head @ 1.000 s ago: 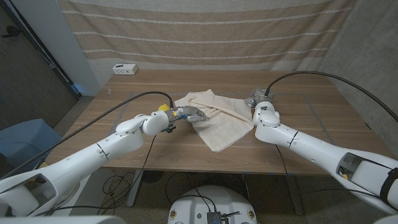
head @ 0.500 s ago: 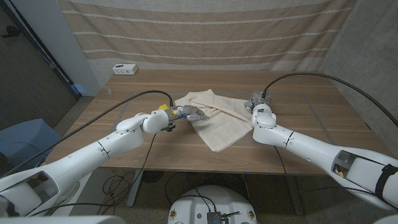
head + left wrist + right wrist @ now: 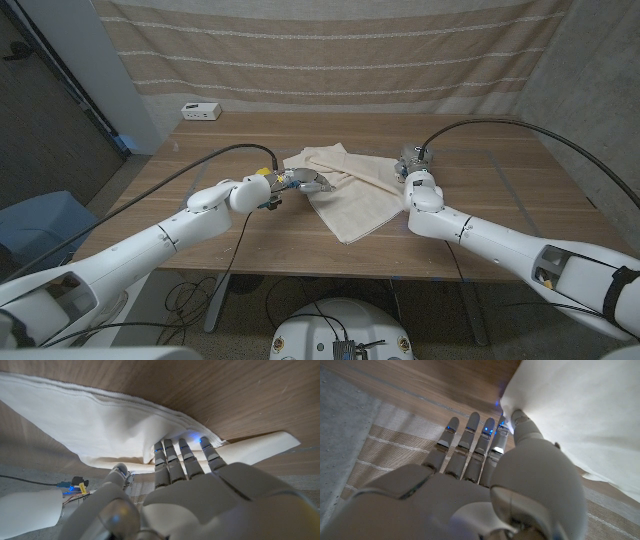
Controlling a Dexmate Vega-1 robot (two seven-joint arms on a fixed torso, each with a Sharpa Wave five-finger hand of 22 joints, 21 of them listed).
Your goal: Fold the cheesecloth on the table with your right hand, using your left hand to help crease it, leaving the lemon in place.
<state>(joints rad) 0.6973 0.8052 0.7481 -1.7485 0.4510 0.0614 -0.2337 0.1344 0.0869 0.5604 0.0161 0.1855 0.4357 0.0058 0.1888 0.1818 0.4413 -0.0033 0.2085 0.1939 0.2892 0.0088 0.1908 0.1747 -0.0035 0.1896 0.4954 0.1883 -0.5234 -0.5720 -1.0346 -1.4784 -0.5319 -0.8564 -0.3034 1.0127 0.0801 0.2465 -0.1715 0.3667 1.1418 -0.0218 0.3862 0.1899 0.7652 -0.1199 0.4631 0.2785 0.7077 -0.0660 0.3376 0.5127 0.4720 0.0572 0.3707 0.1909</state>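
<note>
Cheesecloth (image 3: 345, 190) lies mid-counter, partly folded: a doubled band runs along its far edge, and the near corner points toward your side of the counter (image 3: 480, 225).

Your left hand (image 3: 296, 184) is at the cloth's left edge. In the left wrist view its fingers (image 3: 186, 457) reach out straight and close together, tips on the cloth (image 3: 100, 420) right at a raised fold. They look like they're pressing it, not clamping it; the thumb sits off to the side, and I can't tell if it has any fabric.

Your right hand (image 3: 416, 172) is at the cloth's right edge, near the far right corner. In the right wrist view the fingers (image 3: 470, 442) are extended side by side over bare wood, and the thumb tip touches the cloth edge (image 3: 580, 415). Can't tell whether the edge is pinched between thumb and finger or just touched.

Lemon (image 3: 262, 172): a bit of yellow shows just behind your left wrist, beside the cloth's left edge, mostly hidden by the arm.

Containers: a small white box (image 3: 201, 111) sits at the far left corner of the counter, well apart from the cloth. Can't see what's in it.
</note>
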